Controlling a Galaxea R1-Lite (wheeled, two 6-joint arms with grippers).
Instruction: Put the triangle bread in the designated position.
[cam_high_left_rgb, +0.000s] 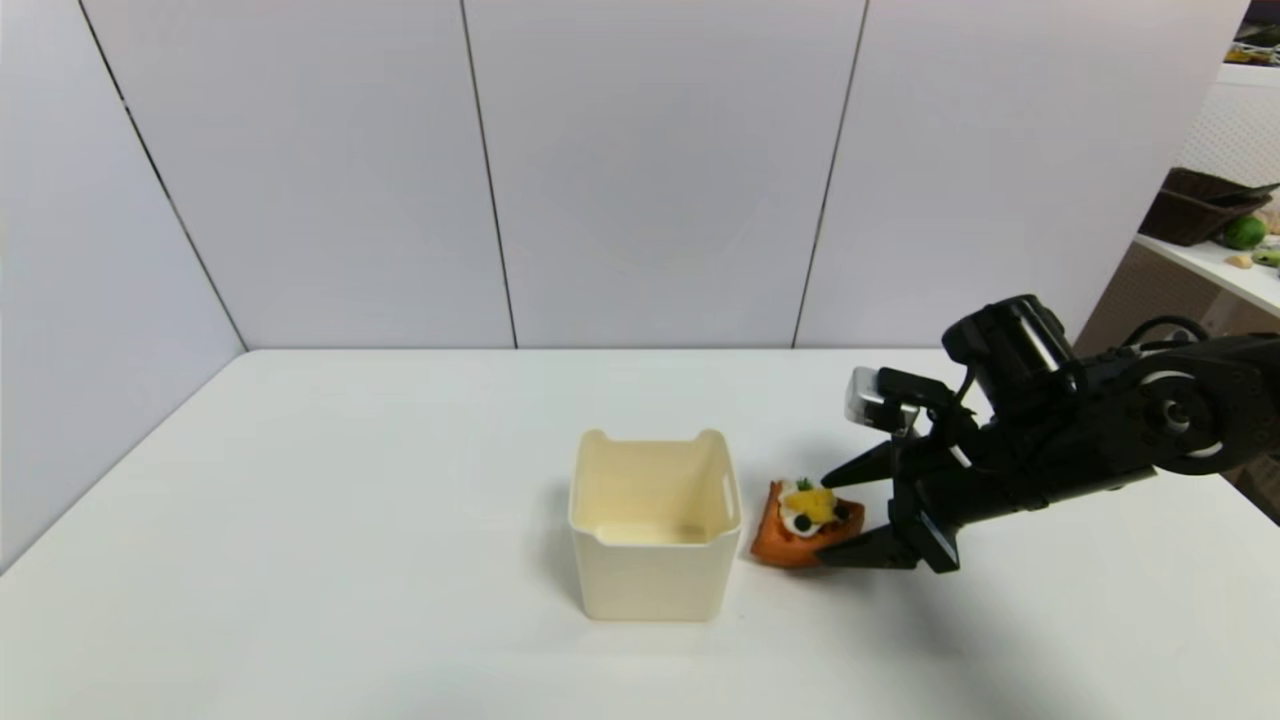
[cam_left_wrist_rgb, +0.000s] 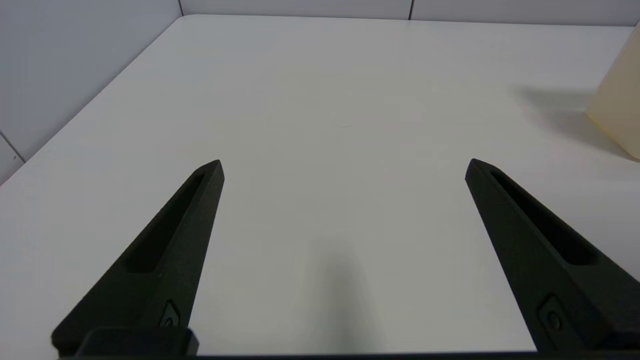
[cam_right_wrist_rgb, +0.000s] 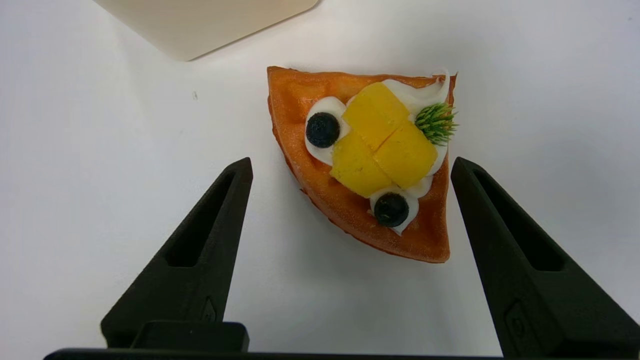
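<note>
Jaws spread, the right gripper (cam_high_left_rgb: 838, 514) straddles the triangle bread (cam_high_left_rgb: 803, 524).

Cream box (cam_high_left_rgb: 655, 525) sitting open-topped near the middle of the white table (cam_high_left_rgb: 300, 560), closer to the front edge than the back, casting a soft shadow to its left. Grey wall panels (cam_high_left_rgb: 640, 170) standing along the back and left edges. Beyond the right edge, a shelf (cam_high_left_rgb: 1215, 262) holding a dark basket (cam_high_left_rgb: 1195, 205) and green fruit (cam_high_left_rgb: 1245, 232).
</note>
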